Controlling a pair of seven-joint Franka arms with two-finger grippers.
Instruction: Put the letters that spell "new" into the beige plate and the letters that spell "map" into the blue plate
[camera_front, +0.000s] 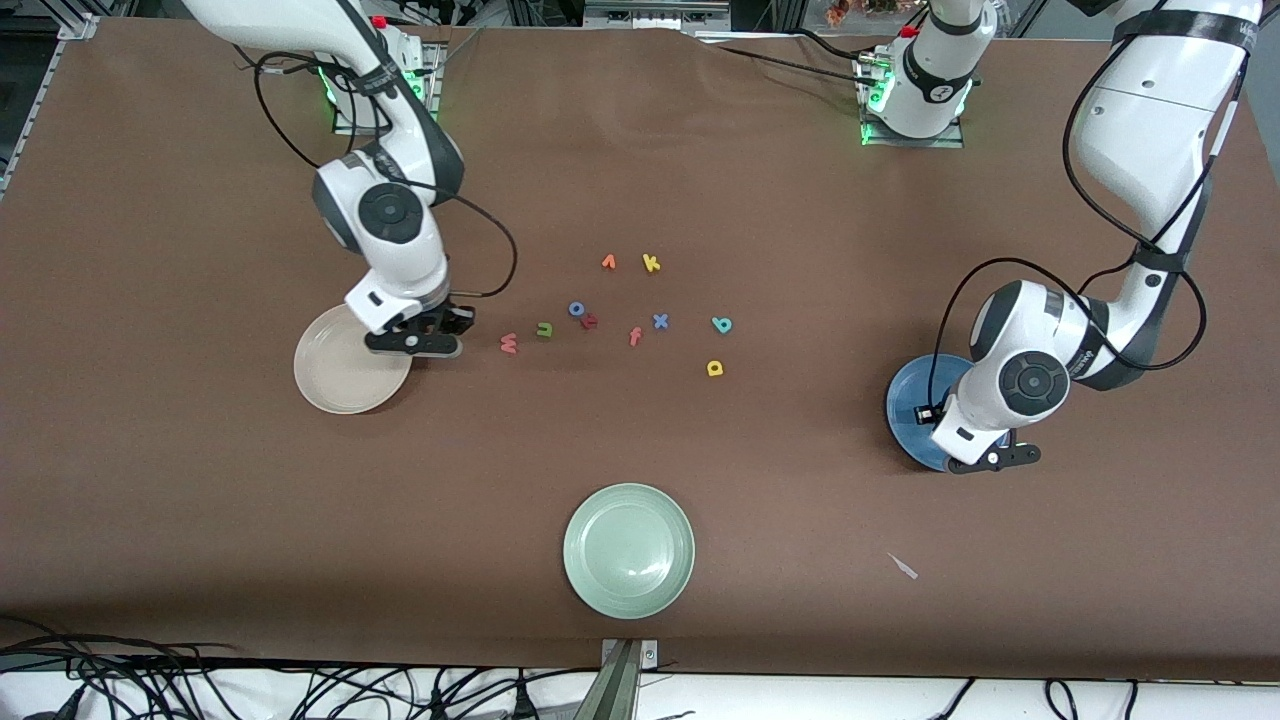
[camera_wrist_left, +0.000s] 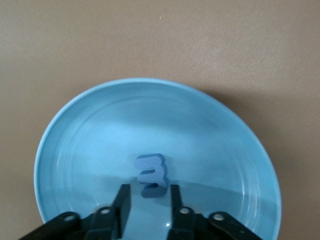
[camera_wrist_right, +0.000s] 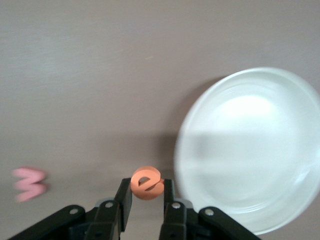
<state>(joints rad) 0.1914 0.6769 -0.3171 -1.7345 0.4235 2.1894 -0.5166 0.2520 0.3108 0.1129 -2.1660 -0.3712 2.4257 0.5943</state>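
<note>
My left gripper (camera_wrist_left: 148, 192) hangs low over the blue plate (camera_wrist_left: 100, 130), open. The blue "m" (camera_wrist_left: 151, 175) lies in the plate just off its fingertips, with a gap on each side. In the front view this gripper (camera_front: 985, 462) covers part of the blue plate (camera_front: 905, 400). My right gripper (camera_wrist_right: 146, 187) is shut on the orange "e" (camera_wrist_right: 146, 183), over the table just off the rim of the beige plate (camera_wrist_right: 250, 150). The salmon "w" (camera_front: 509, 343), green "n" (camera_front: 544, 329), teal "p" (camera_front: 722, 324) and yellow "a" (camera_front: 715, 368) lie on the table.
Other letters are scattered mid-table: blue "o" (camera_front: 577, 308), a dark red letter (camera_front: 589, 321), orange "f" (camera_front: 635, 336), blue "x" (camera_front: 660, 321), an orange letter (camera_front: 608, 262) and yellow "k" (camera_front: 651, 263). A pale green plate (camera_front: 629, 550) sits nearest the front camera.
</note>
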